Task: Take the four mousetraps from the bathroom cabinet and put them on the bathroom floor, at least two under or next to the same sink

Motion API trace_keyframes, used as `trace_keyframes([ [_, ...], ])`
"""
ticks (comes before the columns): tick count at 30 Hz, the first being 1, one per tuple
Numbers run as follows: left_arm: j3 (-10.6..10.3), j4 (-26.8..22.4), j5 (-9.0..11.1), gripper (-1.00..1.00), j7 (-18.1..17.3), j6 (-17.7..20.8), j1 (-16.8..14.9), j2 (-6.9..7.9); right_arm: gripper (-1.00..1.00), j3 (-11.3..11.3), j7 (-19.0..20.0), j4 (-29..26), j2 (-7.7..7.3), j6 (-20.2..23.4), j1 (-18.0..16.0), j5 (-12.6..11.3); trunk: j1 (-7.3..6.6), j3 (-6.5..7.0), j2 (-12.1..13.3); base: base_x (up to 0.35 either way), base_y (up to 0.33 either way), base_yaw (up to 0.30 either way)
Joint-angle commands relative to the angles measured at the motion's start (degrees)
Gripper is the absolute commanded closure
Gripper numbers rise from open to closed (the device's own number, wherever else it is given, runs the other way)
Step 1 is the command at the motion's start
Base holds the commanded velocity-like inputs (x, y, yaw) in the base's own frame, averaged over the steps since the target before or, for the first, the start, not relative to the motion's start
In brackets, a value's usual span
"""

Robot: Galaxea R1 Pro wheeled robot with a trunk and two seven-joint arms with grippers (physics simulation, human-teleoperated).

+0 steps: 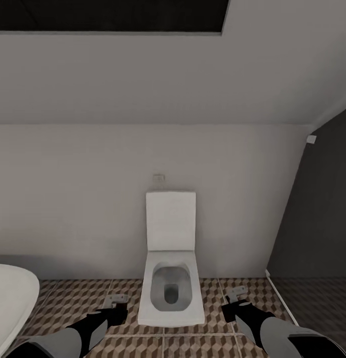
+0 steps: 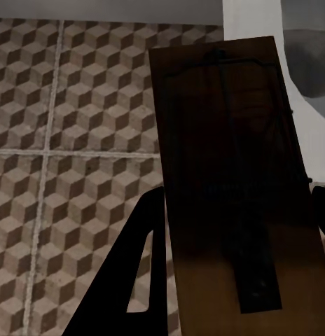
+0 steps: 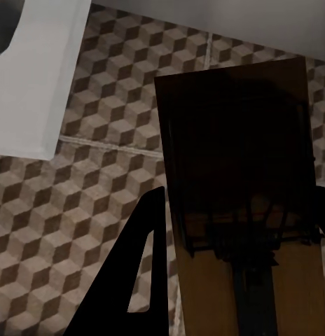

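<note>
Each of my grippers holds one of the mousetraps above the bathroom floor (image 1: 68, 298). My left gripper (image 1: 118, 307) is shut on a mousetrap (image 1: 116, 299), left of the toilet. In the left wrist view that mousetrap (image 2: 232, 175) is a shadowed brown board with dark wire, between the left gripper's (image 2: 239, 196) black fingers (image 2: 138, 273). My right gripper (image 1: 232, 302) is shut on another mousetrap (image 1: 236, 292), right of the toilet. In the right wrist view this mousetrap (image 3: 239, 161) sits in the right gripper (image 3: 239, 196) over cube-patterned tiles (image 3: 85, 210). The cabinet is out of view.
A white toilet (image 1: 170, 288) with its lid raised stands against the grey wall straight ahead, between my two arms. A white rounded fixture (image 1: 8, 298) juts in at the lower left. A dark glass shower wall (image 1: 317, 223) closes off the right side.
</note>
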Motion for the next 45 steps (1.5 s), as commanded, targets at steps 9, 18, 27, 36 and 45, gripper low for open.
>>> trace_keyframes([
  [9, -0.49, -0.09, 0.44, 1.0, 0.46, 0.23, -0.01, -0.05, 1.0, 0.05, -0.16, 0.1, 0.02, 0.15, -0.08, 0.38, 1.54, -1.32, -2.84, 0.0, 0.0, 0.0],
  [18, -0.48, -0.09, 0.51, 1.0, 0.33, 0.23, -0.01, 0.01, 1.0, 0.05, -0.16, 0.1, 0.01, 0.14, -0.08, 0.41, 3.51, -2.93, -6.45, 0.0, 0.0, 0.0],
  [27, -0.48, -0.09, 0.59, 1.0, 0.59, 0.16, -0.01, -0.1, 1.0, 0.05, -0.15, 0.1, -0.06, 0.16, -0.08, 0.38, 5.49, -4.55, -10.06, 0.0, 0.0, 0.0],
  [36, -0.45, -0.09, 1.36, 1.0, 0.75, 0.17, -0.01, 0.01, 1.0, 0.13, -0.55, 0.1, 0.0, 0.24, -0.08, 0.38, 7.47, -6.17, -13.67, 0.0, 0.0, 0.0],
  [45, -0.49, -0.17, 1.66, 1.0, 0.84, 0.15, -0.01, 0.13, 1.0, 0.09, -0.3, 0.1, -0.06, 0.24, -0.08, 0.42, 9.44, -7.78, -17.28, 0.0, 0.0, 0.0],
])
